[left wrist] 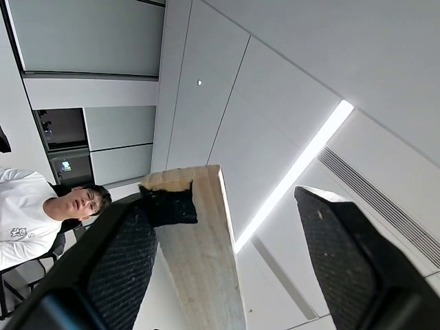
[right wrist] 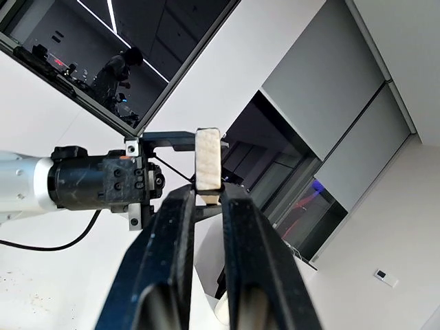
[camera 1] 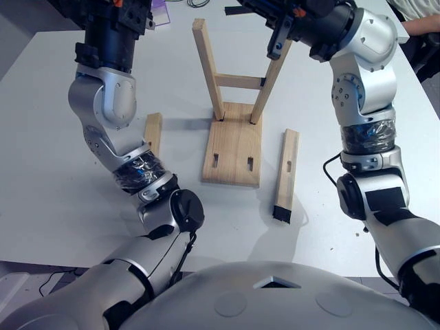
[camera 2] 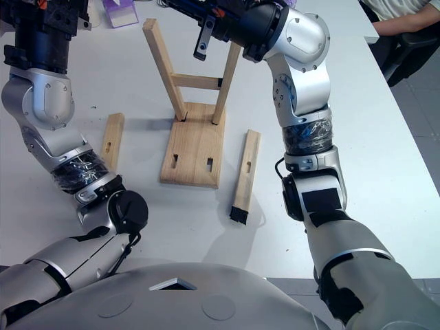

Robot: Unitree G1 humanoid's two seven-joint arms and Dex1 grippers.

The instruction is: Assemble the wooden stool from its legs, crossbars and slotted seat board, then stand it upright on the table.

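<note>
The slotted seat board (camera 1: pixel 234 148) lies flat on the table. Two legs stand in its far slots, the left upright leg (camera 1: pixel 208 69) and the right upright leg (camera 1: pixel 268 89), joined by a crossbar (camera 1: pixel 239 81). My right gripper (right wrist: pixel 206 192) is shut on a loose crossbar. My left gripper (left wrist: pixel 227 206) is open and held high at the far left. A black-capped wooden crossbar end (left wrist: pixel 192 227) shows between its fingers, close to one finger (left wrist: pixel 124 268). One loose leg (camera 1: pixel 152 134) lies left of the board and another (camera 1: pixel 285 175) lies right of it.
A purple object (camera 2: pixel 122 10) sits at the table's far edge. Bare white table (camera 1: pixel 55 151) stretches to the left and in front of the board. My left forearm (camera 1: pixel 113 103) rises over the loose leg on the left.
</note>
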